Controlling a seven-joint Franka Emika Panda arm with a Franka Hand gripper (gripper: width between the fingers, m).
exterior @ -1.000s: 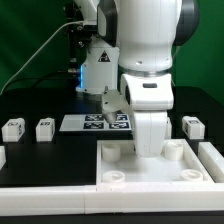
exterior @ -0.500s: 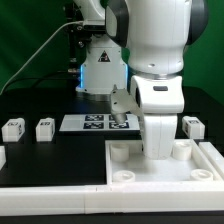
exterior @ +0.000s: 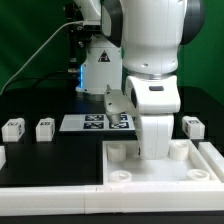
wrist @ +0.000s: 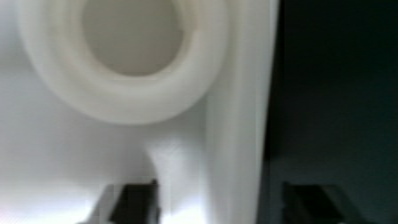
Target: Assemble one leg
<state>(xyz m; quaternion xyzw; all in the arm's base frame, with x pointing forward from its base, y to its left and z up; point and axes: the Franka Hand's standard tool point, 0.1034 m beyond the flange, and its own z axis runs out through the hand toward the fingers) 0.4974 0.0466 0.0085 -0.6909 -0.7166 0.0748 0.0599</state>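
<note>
Three legs show in the exterior view, all small white blocks with marker tags. Two stand at the left [exterior: 12, 127] [exterior: 44, 127] and one at the right [exterior: 193, 126]. None is held. My gripper [exterior: 152, 150] is down on the far wall of the large white tray-like piece [exterior: 165, 178], between its two far corner sockets. In the wrist view the tray's wall [wrist: 214, 150] runs between my dark fingers [wrist: 135, 202], next to a round socket [wrist: 128, 55]. The gripper [wrist: 222, 202] looks shut on that wall.
The marker board [exterior: 92, 122] lies behind the tray at centre. A long white bar [exterior: 50, 190] runs along the front left, with a white piece [exterior: 2, 156] at the left edge. The white robot base with a blue light [exterior: 85, 70] stands at the back.
The arm and the tray-like piece have shifted together toward the exterior view's right since one second ago. There is little movement over the last half second. The legs have not moved.
</note>
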